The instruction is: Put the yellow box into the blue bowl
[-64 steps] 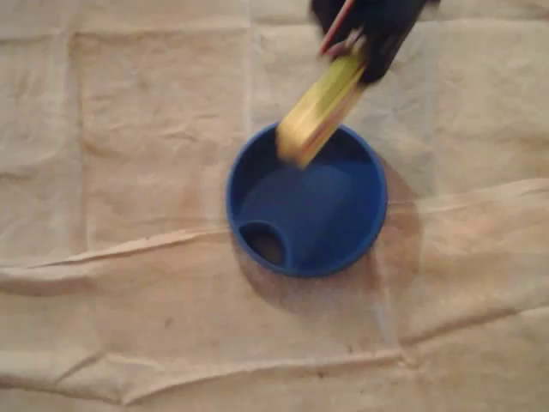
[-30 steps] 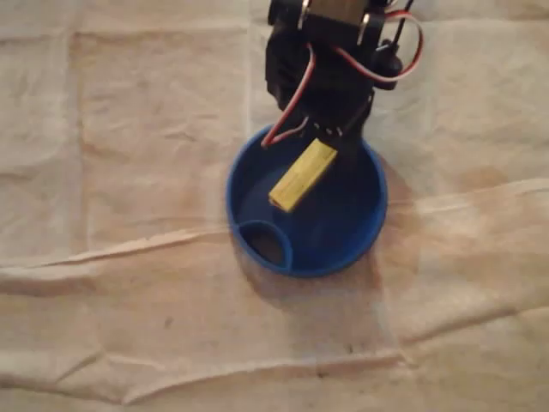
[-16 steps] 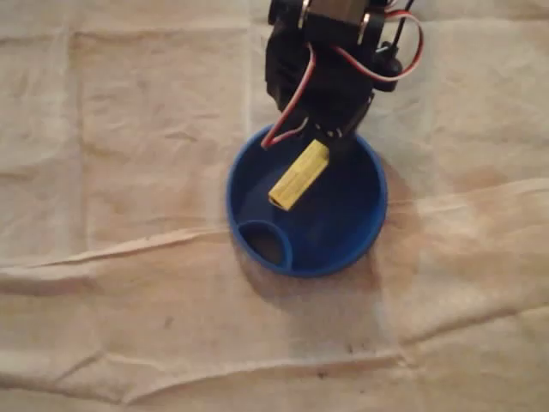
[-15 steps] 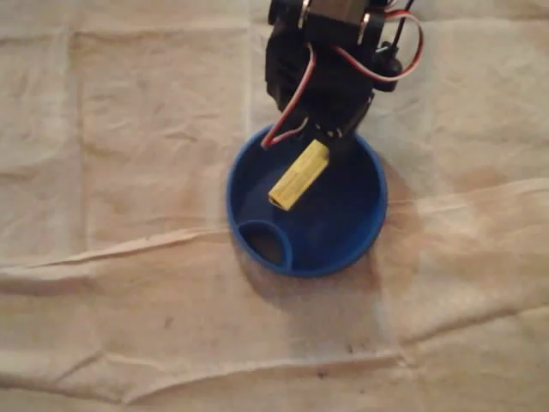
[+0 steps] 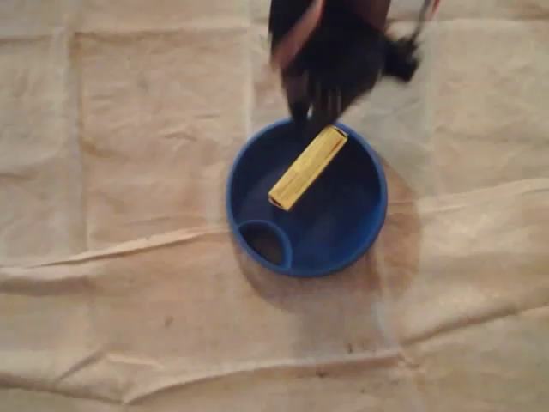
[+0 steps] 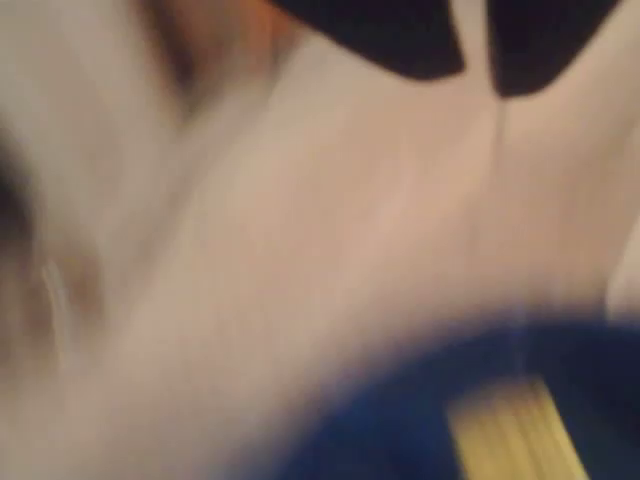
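1. Although the tool (image 5: 310, 112) hangs just over the upper rim in the overhead view, the yellow box (image 5: 307, 167) appears to lie inside the blue bowl (image 5: 376, 219). It slants from its upper-right end near the rim down toward the bowl's middle. By that reading the main step, getting the box into the bowl, looks done.
2. Whether the box is wholly free is less sure. Its upper end lies just beside the tool's dark tips, and the blur there hides whether they touch it or stand apart.
3. What I judge is left is to clear the arm away from the bowl without nudging the box or the rim. It also remains to confirm that the box rests flat rather than propped on the wall.
4. As for the tool's state, I cannot tell whether its fingers are spread or pressed together. It is a dark smear in the overhead view, cut off by the top edge.
5. The wrist view is heavily blurred. A blue arc of the bowl (image 6: 400, 440) and a pale yellow patch of the box (image 6: 515, 435) sit at the bottom, and the dark shapes at the top edge cannot be identified.
6. A small rounded pocket (image 5: 264, 243) at the bowl's lower-left inner wall is dark inside, so I cannot see what it holds, if anything. The creased cloth (image 5: 129, 172) covers the surface, so the surface itself is hidden.
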